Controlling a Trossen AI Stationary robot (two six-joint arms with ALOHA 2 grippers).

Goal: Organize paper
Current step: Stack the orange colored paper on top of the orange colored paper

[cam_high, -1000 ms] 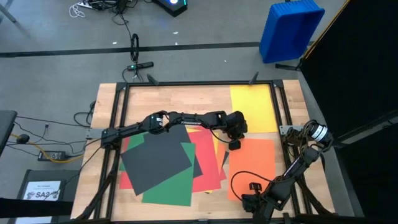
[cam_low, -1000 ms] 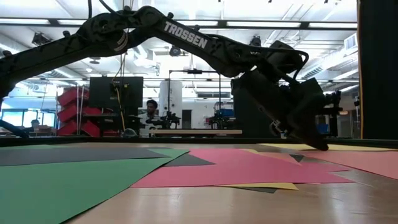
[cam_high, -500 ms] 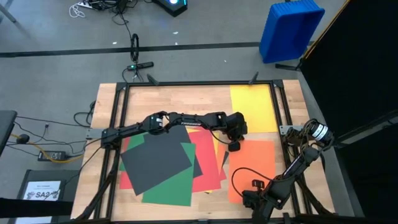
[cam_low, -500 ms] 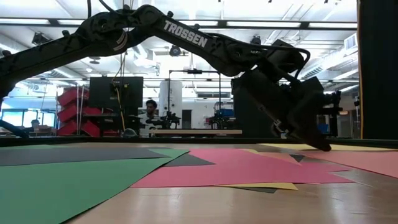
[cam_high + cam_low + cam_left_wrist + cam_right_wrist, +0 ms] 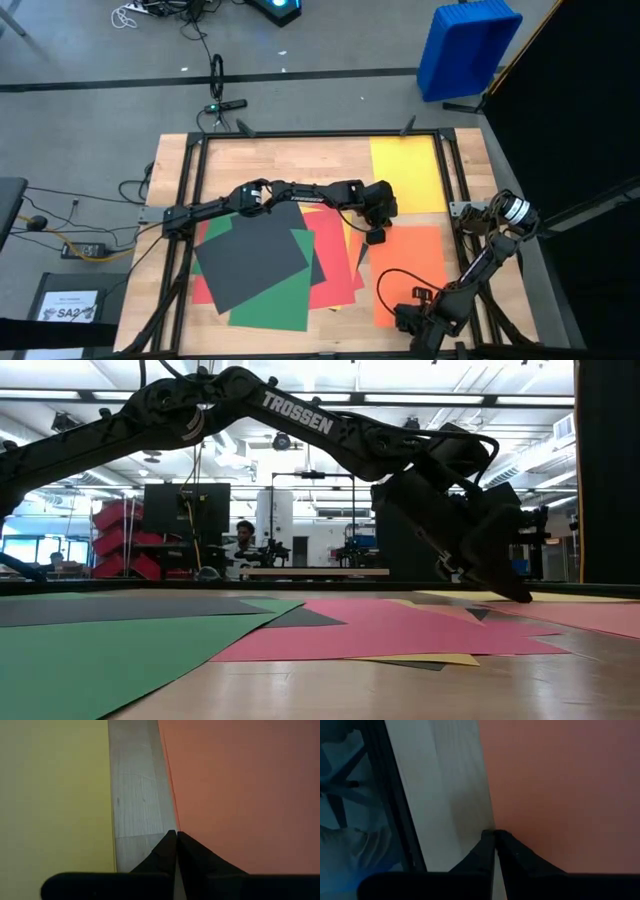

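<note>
An orange sheet of paper (image 5: 412, 272) lies flat on the table's right half. A yellow sheet (image 5: 407, 175) lies beyond it at the far right. Left of centre is an overlapping pile of black (image 5: 250, 255), green (image 5: 272, 305) and red (image 5: 335, 262) sheets. My left gripper (image 5: 377, 236), shut, reaches across from the left and slants down to the orange sheet's far left corner; the low view shows it (image 5: 512, 590) too. My right gripper (image 5: 408, 318), also shut, stands at the middle of that sheet's near edge. My left gripper sets its shut fingertips (image 5: 176, 836) on the orange sheet's far edge (image 5: 172, 812), close to the far left corner. It comes slanting down from the table's left. The sheet lies flat on the table. My right gripper points steeply down, its shut fingertips (image 5: 493, 836) on the orange sheet's near edge (image 5: 490, 815), about midway along, and the sheet lies flat under them.
A strip of bare wood (image 5: 137, 795) separates the orange and yellow sheets. The black frame rail (image 5: 395, 795) runs along the table's near edge, close to my right gripper. A blue bin (image 5: 465, 45) stands on the floor beyond the table.
My right gripper has moved a little toward the table's right edge. The orange sheet's near left corner has slid that way along the table with it. The sheet's far left corner, under my left gripper, has stayed nearly where it was.
</note>
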